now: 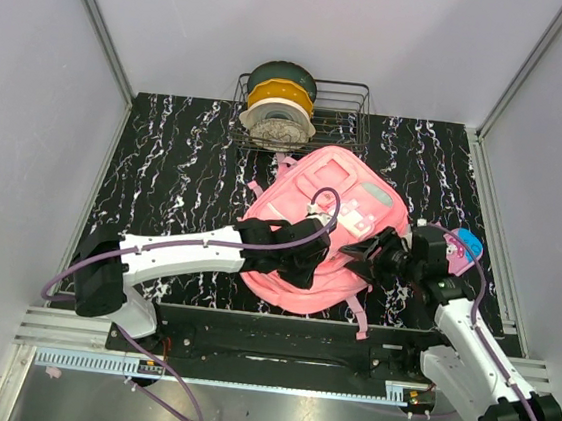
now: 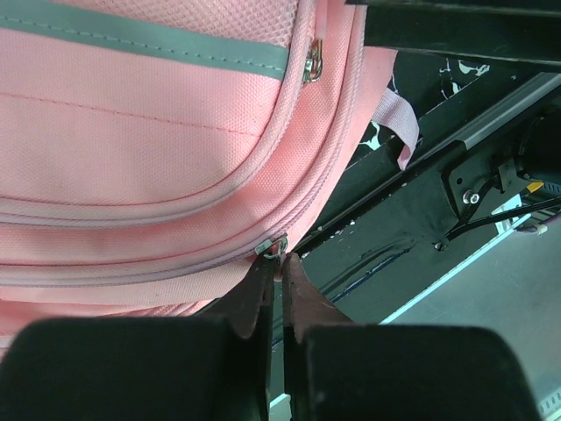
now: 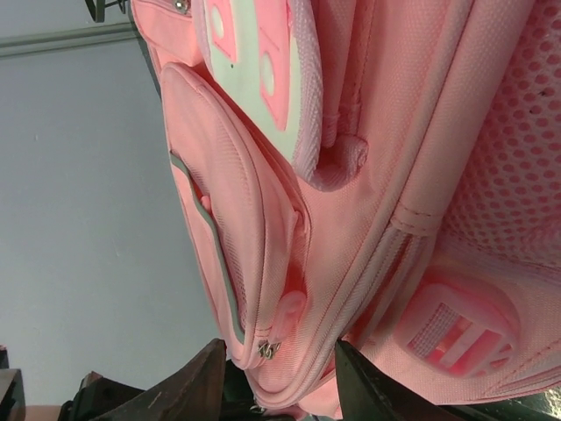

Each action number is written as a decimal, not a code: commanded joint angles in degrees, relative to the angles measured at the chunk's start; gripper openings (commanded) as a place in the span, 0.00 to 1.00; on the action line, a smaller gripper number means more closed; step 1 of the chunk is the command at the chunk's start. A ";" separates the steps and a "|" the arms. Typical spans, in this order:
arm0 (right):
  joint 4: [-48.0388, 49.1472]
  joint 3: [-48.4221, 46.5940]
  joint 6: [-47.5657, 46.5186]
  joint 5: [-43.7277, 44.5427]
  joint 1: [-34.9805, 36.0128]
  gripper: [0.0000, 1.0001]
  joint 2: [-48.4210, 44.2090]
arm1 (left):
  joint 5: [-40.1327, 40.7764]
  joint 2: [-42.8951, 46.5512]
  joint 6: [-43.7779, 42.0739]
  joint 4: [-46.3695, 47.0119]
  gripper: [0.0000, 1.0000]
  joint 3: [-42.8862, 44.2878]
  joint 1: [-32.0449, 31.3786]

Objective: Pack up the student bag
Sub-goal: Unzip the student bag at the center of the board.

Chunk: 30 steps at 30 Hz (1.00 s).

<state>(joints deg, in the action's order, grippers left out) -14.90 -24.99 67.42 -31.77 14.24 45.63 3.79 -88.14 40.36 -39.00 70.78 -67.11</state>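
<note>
Extending from the left, the left gripper (image 2: 280, 263) has its jaws pressed almost together on a metal zip pull (image 2: 273, 248) at the near edge of the student bag (image 1: 286, 211). The bag lies flat at the middle of the black marbled table (image 1: 164, 178), in front of a wire dish rack holding plates and bowls. Every zip line visible in the wrist views runs closed, and no opening or contents can be seen, so the bag appears not yet opened. The pinch on the pull suggests that unzipping is the step in hand. To the right, the right gripper (image 3: 279, 381) stands with jaws wide apart at the bag's side, holding nothing; whether its fingertips (image 3: 206, 386) touch the fabric cannot be told. Farther right, a small blue object (image 1: 470, 242), partly hidden behind the right arm (image 1: 469, 331), lies outside the bag. By this evidence the task is at an early stage: opening, loading and closing all seem left to do.
</note>
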 commanded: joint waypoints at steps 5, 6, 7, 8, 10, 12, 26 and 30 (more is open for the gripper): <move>7.78 -1.90 -0.35 4.08 3.16 0.53 5.52 | 3.24 3.85 -1.25 8.59 0.00 1.46 0.40; 7.43 -2.51 -0.71 5.13 3.60 0.53 6.14 | 3.15 3.85 -1.33 8.77 0.00 1.38 0.40; 7.60 -2.52 -0.71 5.40 3.95 0.53 7.01 | 3.15 3.85 -1.34 8.86 0.00 1.37 0.40; 8.64 -2.34 -0.36 5.66 4.74 0.53 7.19 | 3.06 3.76 -1.34 9.03 0.00 1.55 0.40; 10.05 -1.29 0.95 6.98 5.53 0.53 7.28 | 2.63 3.85 -1.51 9.29 0.00 1.55 0.40; 12.78 -0.24 2.01 8.12 6.15 0.36 7.02 | 2.54 3.85 -1.60 9.30 0.00 1.55 0.40; -2.06 -17.80 -18.10 15.52 6.59 0.00 12.11 | 14.75 12.00 -5.20 -3.45 0.00 -8.53 6.10; -3.47 -19.74 -21.09 13.75 6.50 0.00 14.49 | 14.22 17.90 -10.28 -2.74 0.00 -14.17 13.74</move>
<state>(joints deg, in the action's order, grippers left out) -20.10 -39.81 56.73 -22.72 21.93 59.29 6.87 -76.25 37.01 -36.51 61.93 -62.33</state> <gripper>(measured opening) 0.059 0.037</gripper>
